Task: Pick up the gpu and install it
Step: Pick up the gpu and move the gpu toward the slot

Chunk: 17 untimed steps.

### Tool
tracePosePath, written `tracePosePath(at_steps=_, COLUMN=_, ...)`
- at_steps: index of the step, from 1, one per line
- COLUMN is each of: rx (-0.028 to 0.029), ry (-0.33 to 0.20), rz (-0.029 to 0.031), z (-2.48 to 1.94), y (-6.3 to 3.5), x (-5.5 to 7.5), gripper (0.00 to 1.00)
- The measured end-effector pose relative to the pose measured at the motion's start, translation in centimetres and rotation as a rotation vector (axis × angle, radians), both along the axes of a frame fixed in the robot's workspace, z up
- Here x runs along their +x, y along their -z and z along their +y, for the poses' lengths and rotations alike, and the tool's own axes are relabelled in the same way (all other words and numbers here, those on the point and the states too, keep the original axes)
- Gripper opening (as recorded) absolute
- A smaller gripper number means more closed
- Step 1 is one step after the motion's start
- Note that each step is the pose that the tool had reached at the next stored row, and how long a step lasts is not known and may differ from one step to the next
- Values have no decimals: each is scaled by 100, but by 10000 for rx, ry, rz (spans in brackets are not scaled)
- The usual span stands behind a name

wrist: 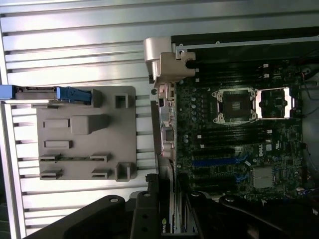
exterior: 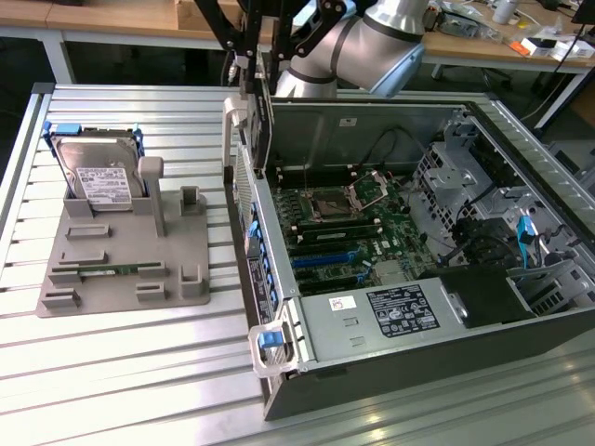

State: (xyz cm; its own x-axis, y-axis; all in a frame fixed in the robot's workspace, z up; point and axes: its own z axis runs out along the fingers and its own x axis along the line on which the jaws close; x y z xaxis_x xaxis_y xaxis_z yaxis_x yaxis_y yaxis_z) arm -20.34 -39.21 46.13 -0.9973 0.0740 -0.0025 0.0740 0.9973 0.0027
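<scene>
tool (exterior: 251,67): clenched on the gpu (exterior: 262,130), one finger on each face of the card; upper centre of the exterior view, under the silver robot arm (exterior: 372,46).
gpu: off the tabletop (exterior: 139,390), hanging on edge from the tool, thin and dark; just above the rear wall of the computer case (exterior: 279,381), at the case's side toward the exterior view's left. Not yet seated in a slot. Contact between lower edge and wall: cannot tell.
gpu in wrist view: held between the dark fingers (wrist: 144,214), small green logo on the card's edge.
computer case: lying open, filling the right half of the exterior view.
motherboard (exterior: 372,251): flat inside the case, CPU socket (exterior: 333,203) near frame centre, blue expansion slots (exterior: 325,258) just below it.
power supply (exterior: 390,311): silver box with labels, lower centre.
fixture tray (exterior: 121,297): grey, left side of the exterior view, apart from the case.
hard drive (exterior: 98,177): upright in a blue frame, upper left, at the tray's far end.
memory stick (exterior: 107,269): narrow, green, lying in the tray.
tabletop: ribbed metal, under tray and case.
</scene>
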Motion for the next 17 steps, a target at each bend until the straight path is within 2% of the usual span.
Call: tracePosePath(at_steps=17, rx=0, ry=0, rz=21, z=0, y=0, x=103, gripper=25)
